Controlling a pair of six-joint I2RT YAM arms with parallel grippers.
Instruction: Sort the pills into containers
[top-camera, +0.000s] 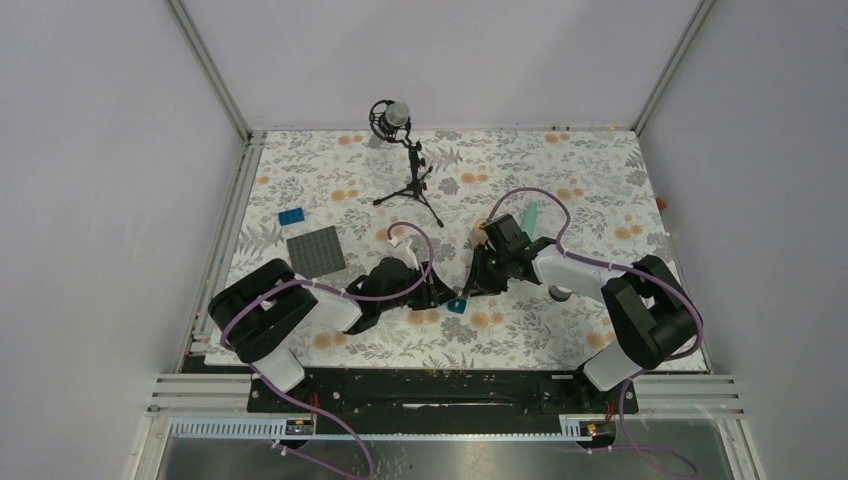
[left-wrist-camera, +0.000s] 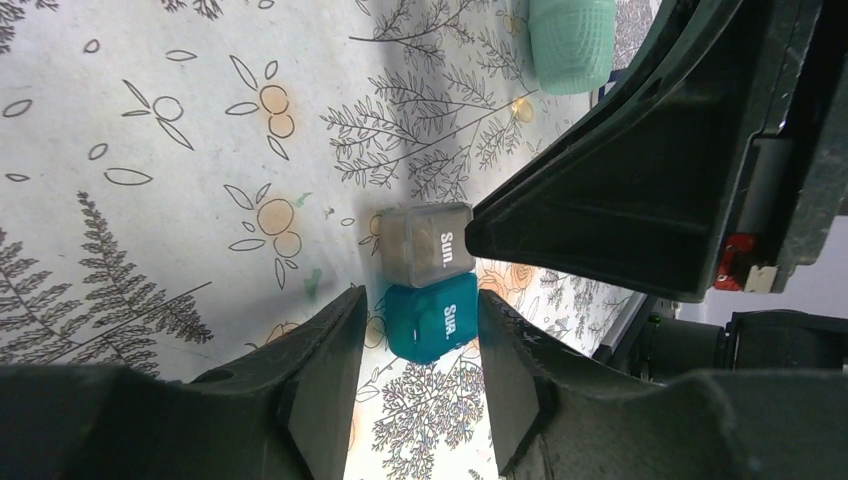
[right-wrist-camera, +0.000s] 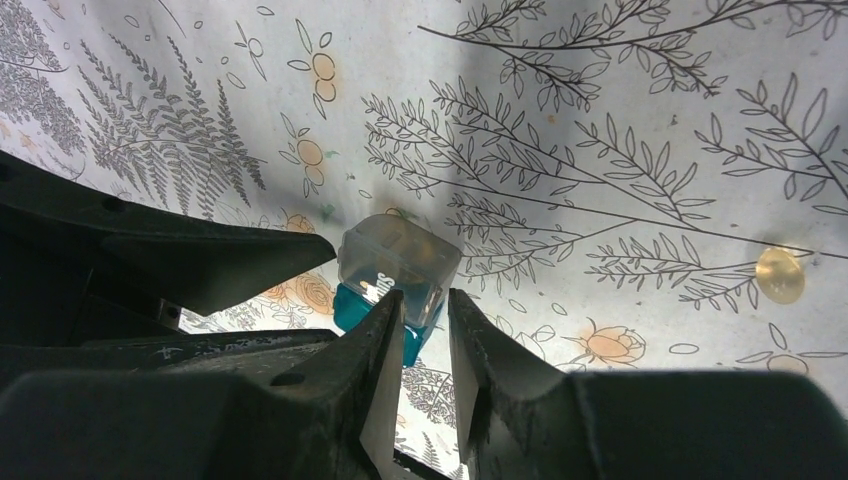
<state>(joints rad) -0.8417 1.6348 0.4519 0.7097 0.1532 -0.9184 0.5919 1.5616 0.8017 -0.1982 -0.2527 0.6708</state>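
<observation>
A teal cube box (left-wrist-camera: 430, 320) marked "Sun." sits on the cloth between the fingers of my left gripper (left-wrist-camera: 420, 305), which is open with a gap on each side. A grey clear cube box (left-wrist-camera: 425, 243) touches it on the far side. My right gripper (right-wrist-camera: 425, 300) is narrowly open, and a corner of the grey box (right-wrist-camera: 398, 262) is at its fingertips, above the teal box (right-wrist-camera: 350, 308). One amber pill (right-wrist-camera: 779, 275) lies on the cloth; it also shows in the left wrist view (left-wrist-camera: 520, 108). The end of the mint-green strip (left-wrist-camera: 570, 40) lies beyond it.
In the top view both grippers meet at the teal box (top-camera: 457, 305) at mid-table, with the mint strip (top-camera: 530, 215) behind the right arm. A dark grey studded plate (top-camera: 317, 250) and a blue brick (top-camera: 291, 216) lie at left. A microphone tripod (top-camera: 405, 165) stands at the back.
</observation>
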